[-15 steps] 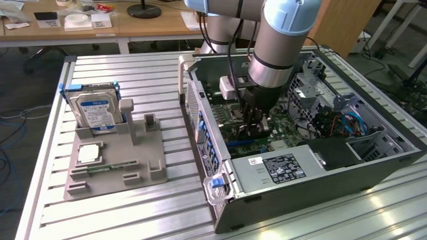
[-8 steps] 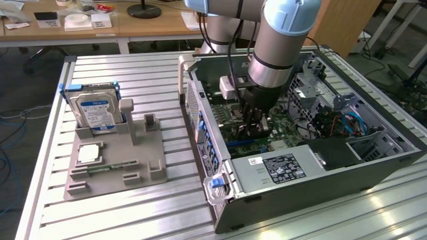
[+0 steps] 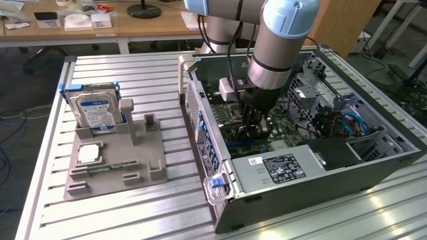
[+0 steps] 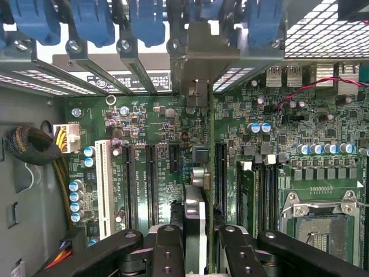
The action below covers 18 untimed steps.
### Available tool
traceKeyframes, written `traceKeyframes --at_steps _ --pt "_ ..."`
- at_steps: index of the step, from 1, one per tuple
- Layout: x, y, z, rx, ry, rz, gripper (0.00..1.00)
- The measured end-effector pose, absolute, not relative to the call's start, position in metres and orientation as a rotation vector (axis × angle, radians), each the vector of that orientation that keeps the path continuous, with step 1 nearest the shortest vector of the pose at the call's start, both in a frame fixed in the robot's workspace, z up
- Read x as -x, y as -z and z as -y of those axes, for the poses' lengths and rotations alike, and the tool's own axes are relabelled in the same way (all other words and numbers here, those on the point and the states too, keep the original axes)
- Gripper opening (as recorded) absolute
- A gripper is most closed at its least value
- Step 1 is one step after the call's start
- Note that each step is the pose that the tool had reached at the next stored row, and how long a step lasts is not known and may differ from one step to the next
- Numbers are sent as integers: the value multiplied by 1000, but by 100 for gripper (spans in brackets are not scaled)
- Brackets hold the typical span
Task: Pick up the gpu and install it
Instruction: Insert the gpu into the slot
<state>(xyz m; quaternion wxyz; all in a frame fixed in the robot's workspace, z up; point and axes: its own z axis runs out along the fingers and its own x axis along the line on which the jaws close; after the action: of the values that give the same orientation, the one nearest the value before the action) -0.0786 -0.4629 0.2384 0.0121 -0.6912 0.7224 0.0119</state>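
My gripper reaches down into the open computer case, just above the green motherboard. In the wrist view the gripper is shut on the gpu. The card is seen edge-on, held upright between the black fingers. Its silvery bracket reaches the rear slot openings under the blue latches. The card stands over the board between two long black slots. Whether its edge touches a slot is hidden by the card itself.
A grey holder at the exterior view's left carries a silver hard drive, a square chip and a memory stick. Inside the case are the power supply, blue cables, a white slot and the processor socket.
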Motion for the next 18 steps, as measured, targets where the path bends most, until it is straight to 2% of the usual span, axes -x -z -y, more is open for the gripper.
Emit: traceKeyframes --at_steps 18 --pt "79 -239 463 2158 -44 -2255 28"
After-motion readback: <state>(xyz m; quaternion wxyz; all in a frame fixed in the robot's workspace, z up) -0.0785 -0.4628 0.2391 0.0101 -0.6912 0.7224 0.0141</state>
